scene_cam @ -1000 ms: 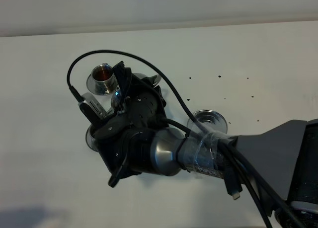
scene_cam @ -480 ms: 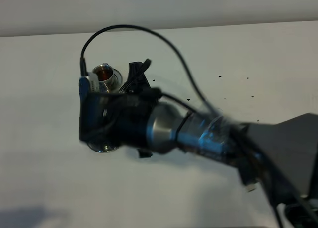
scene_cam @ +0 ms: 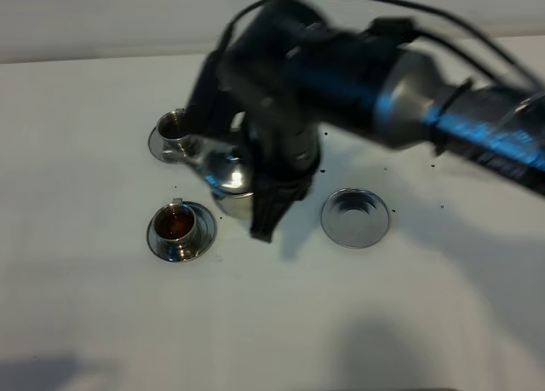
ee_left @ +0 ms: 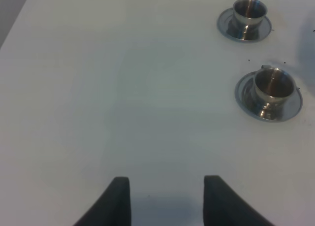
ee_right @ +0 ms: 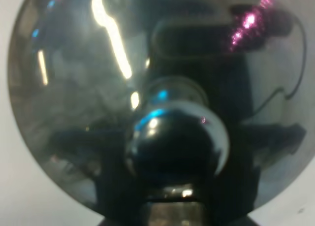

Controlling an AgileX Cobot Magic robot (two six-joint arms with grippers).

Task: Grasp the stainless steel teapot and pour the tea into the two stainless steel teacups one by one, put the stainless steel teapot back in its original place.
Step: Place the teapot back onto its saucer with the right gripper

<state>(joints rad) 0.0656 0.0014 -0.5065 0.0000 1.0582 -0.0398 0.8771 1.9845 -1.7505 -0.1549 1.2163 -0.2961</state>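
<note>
1. Nearest, low in the high view: bare white table point(scene_cam: 272, 340), nothing on it here.
2. Near cup point(scene_cam: 177, 224) sits on its saucer point(scene_cam: 201, 239) with dark tea in it. A second ago the arm hung over this spot and hid it; now it is uncovered, so this cup reads as poured.
3. Empty steel saucer point(scene_cam: 355, 217) lies to the right, well apart from the cups (likely the pot's resting place, though that is my guess).
4. Teapot point(scene_cam: 228, 175) is in the middle, between the cups and the empty saucer, spout end towards the far cup point(scene_cam: 173, 127). The right claw point(scene_cam: 271, 205) has swung up and over from the near cup, blurred with motion, and hangs just beside the pot. Its jaws are clamped tight; the right wrist view fills with the domed lid and knob point(ee_right: 175, 140), so I judge it is gripping the pot by the handle, though the contact itself is hidden.
5. Far cup on its own saucer point(scene_cam: 158, 144): contents too small to tell here. A second ago it showed reddish inside. If both are filled, only the return of the pot remains.
6. Left claw point(ee_left: 167, 199) is parked apart, jaws spread, holding nothing, looking out at both cups.
</note>
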